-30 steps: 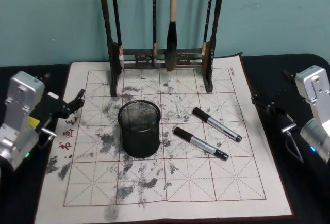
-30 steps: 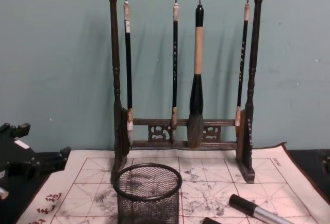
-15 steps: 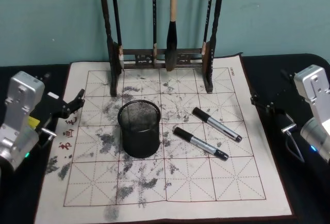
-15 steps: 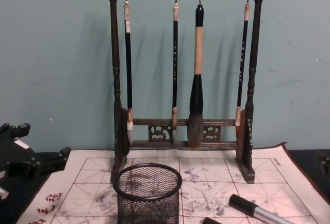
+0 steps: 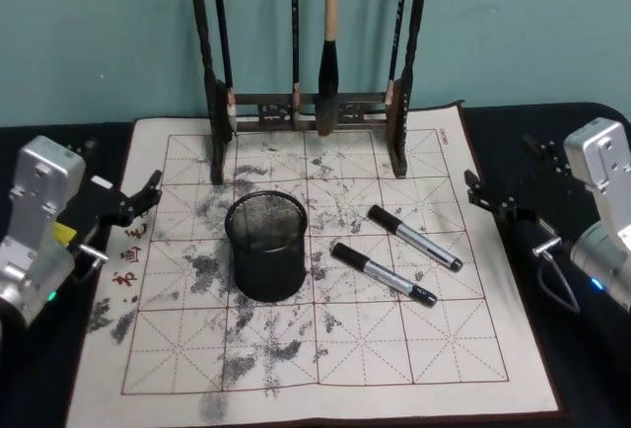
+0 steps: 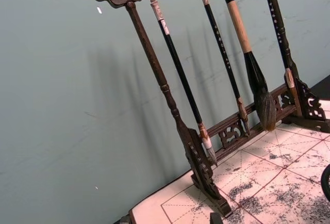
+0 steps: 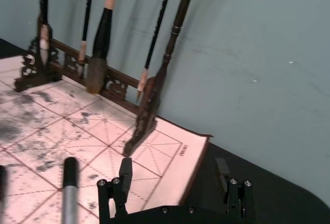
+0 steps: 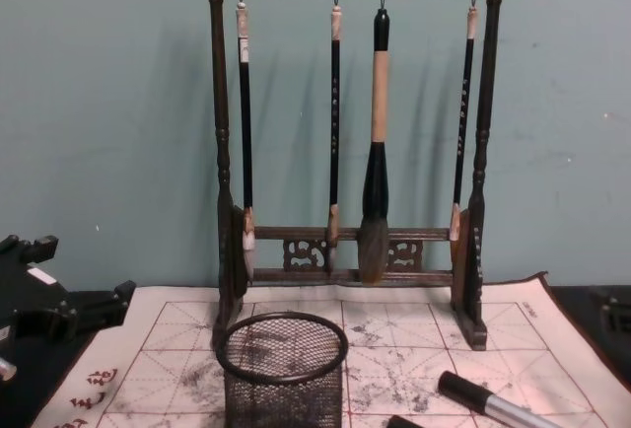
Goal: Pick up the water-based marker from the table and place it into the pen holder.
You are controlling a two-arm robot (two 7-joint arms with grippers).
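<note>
Right gripper [image 5: 503,177], jaws apart and empty, hangs at the cloth's [image 5: 325,349] 3 o'clock edge. The nearer marker [image 5: 414,238] lies on the cloth at the gripper's 8 o'clock (long axis 10-to-4). Left gripper [image 5: 126,196], at 9, is farther.

The cloth [image 5: 394,349] carries red Chinese characters [image 5: 128,251] on its left margin (3 can be made out), too small to read. Small marks [image 5: 444,137] by its far right corner are equally illegible.
</note>
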